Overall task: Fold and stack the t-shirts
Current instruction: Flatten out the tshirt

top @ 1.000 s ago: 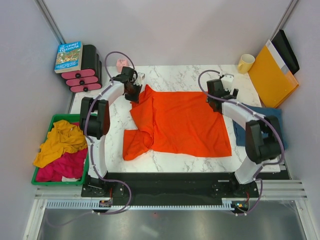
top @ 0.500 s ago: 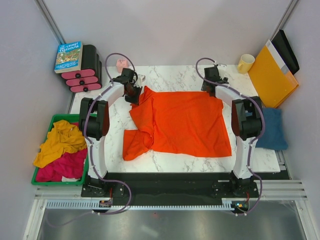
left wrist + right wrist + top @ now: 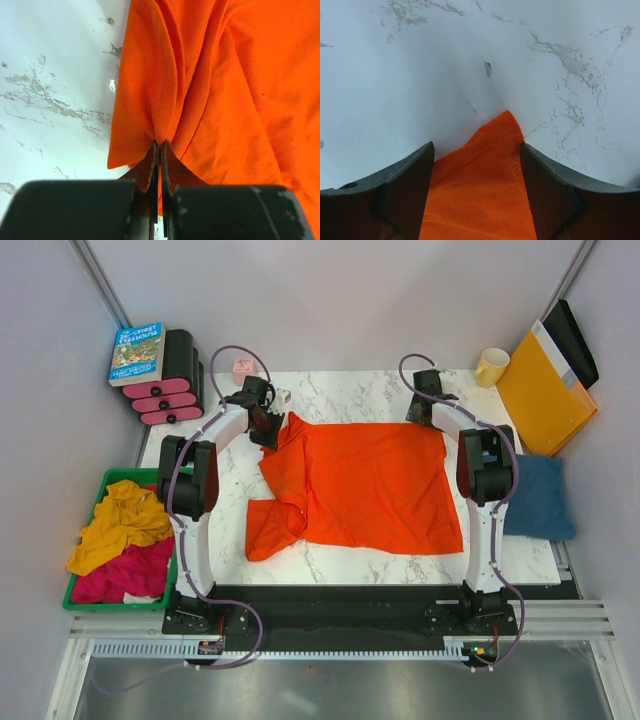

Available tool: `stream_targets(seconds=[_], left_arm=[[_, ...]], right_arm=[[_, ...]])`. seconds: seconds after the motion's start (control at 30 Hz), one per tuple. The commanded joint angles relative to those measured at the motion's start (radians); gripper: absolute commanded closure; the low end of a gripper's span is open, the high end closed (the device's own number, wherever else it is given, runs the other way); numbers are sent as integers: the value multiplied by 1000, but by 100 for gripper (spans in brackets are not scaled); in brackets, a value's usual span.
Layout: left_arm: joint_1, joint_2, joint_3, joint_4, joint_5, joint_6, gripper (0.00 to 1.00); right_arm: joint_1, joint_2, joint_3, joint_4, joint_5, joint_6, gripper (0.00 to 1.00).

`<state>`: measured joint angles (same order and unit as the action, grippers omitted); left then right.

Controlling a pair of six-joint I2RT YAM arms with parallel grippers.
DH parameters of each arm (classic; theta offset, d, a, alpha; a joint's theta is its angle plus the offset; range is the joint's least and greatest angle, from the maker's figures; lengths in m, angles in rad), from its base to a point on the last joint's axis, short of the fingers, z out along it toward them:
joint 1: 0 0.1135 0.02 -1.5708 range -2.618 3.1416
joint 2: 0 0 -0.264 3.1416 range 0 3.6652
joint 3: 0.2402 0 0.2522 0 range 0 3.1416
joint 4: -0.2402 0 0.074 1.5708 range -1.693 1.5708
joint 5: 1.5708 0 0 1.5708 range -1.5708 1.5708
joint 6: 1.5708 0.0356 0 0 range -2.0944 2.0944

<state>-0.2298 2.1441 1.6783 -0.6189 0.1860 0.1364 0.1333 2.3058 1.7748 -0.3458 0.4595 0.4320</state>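
Holds far-left corner of bright orange-red cloth t-shirt (image 3: 360,485), spread on white marble table (image 3: 340,390), in clamped left gripper (image 3: 160,150). Straddles far-right corner with open right gripper (image 3: 476,150). Risks missing hem on shallow closing, bunching cloth on lopsided lift.

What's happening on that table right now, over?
Left jaws shut on orange t-shirt corner. Right jaws open around its other far corner. Nothing blocking.
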Motion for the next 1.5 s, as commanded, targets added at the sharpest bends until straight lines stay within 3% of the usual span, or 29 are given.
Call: stream_targets(seconds=[0.0,0.1,0.2,0.23,0.33,0.5,0.83,0.93,1.07,1.23,1.37,1.47], left_arm=[[-3,-44,18,-5,9,26,98],[-3,-47,17,-8,3,26,98],[-3,-52,14,-8,3,20,98],[-3,-52,14,-8,3,19,98],[-3,-58,12,-10,3,8,98],[0,-117,3,-7,-42,-9,98],[106,-409,-14,1,-3,-21,98],[127,-478,-28,1,0,-8,98],[159,-640,-29,-2,10,0,98],[228,-780,21,-31,26,-9,98],[228,-851,98,-82,21,-3,98],[256,-901,162,-104,32,-17,98]], right_arm=[[-8,43,63,-70,-39,40,24],[-15,40,51,-78,-45,54,34],[-20,34,37,-79,-53,63,53],[-20,30,32,-79,-48,68,69],[-21,8,18,-78,-9,73,100],[-32,-89,-49,-38,54,65,100],[-43,-555,-201,77,-62,18,100],[12,-676,-253,94,-85,-64,100],[115,-862,-343,105,-7,-165,100],[129,-1083,-419,-2,-57,-151,100],[260,-1169,-443,-133,-41,-159,100],[292,-1261,-417,-142,-33,-196,100]])
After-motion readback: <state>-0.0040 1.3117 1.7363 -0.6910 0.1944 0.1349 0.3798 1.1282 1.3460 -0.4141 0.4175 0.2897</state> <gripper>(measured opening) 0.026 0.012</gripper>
